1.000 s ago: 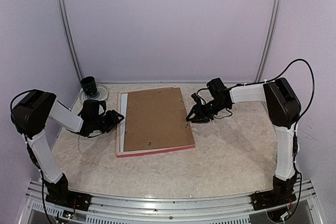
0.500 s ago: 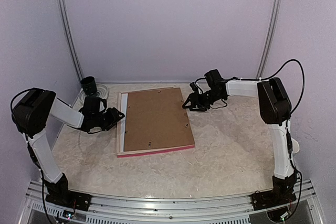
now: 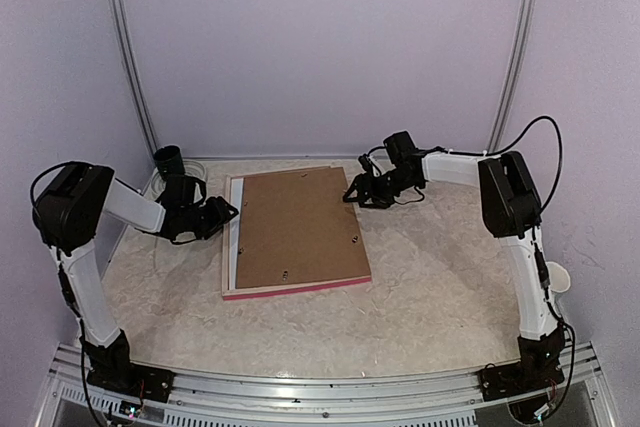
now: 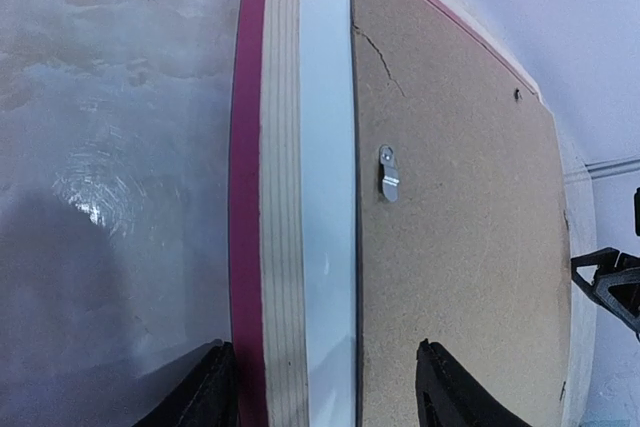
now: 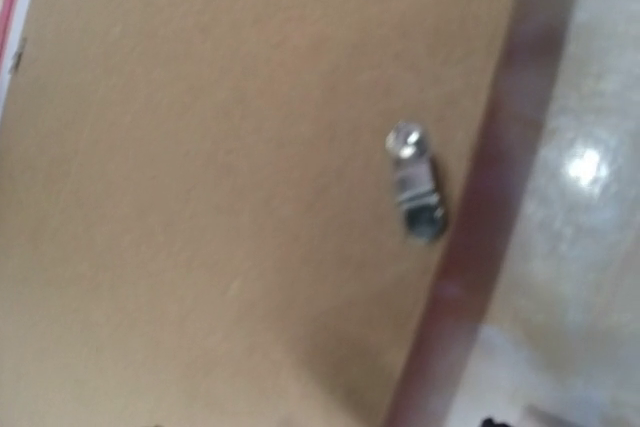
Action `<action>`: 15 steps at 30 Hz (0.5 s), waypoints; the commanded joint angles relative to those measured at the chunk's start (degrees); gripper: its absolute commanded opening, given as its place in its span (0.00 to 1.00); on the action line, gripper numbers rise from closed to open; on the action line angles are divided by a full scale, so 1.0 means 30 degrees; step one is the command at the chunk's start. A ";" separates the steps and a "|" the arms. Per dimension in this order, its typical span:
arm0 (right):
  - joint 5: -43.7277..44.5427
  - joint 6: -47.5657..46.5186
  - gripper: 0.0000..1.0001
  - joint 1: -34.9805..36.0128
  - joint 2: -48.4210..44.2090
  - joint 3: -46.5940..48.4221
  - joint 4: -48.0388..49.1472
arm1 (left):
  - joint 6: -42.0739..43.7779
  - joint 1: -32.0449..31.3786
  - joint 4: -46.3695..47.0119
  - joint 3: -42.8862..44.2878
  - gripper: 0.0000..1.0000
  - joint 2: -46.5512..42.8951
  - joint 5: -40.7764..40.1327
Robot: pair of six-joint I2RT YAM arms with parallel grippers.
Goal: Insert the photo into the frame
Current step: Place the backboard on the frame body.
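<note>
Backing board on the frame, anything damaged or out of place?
Yes. The backing board sits off-centre in the frame, baring a white strip along one side, and a thin crack runs from that edge.

Right wrist view is soft — metal clip (image 5: pixel 415 182) on the backing board (image 5: pixel 200 167) is smeared. From above, the right end effector (image 3: pixel 358 193) is too small to read its jaw gap. Left wrist view crops the left end effector (image 4: pixel 325 395) to two fingertips (image 4: pixel 205 399) and cuts the frame (image 4: pixel 246 197) at the bottom edge — frame's front faces the worktop (image 4: pixel 100 147), unseen.
</note>
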 commanded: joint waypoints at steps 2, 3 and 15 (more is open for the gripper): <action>0.0485 0.0125 0.68 -0.0185 0.1019 0.1459 -0.0338 | 0.0956 0.0106 -0.1739 0.0412 0.60 0.0832 -0.0516; 0.0504 0.0125 0.68 -0.0188 0.1145 0.1704 -0.0378 | 0.1072 0.0099 -0.1655 0.0442 0.60 0.0846 -0.0441; -0.0309 0.0638 0.68 -0.0158 0.2012 0.3008 0.0640 | 0.2285 -0.0234 -0.0451 0.0886 0.60 0.1684 0.1126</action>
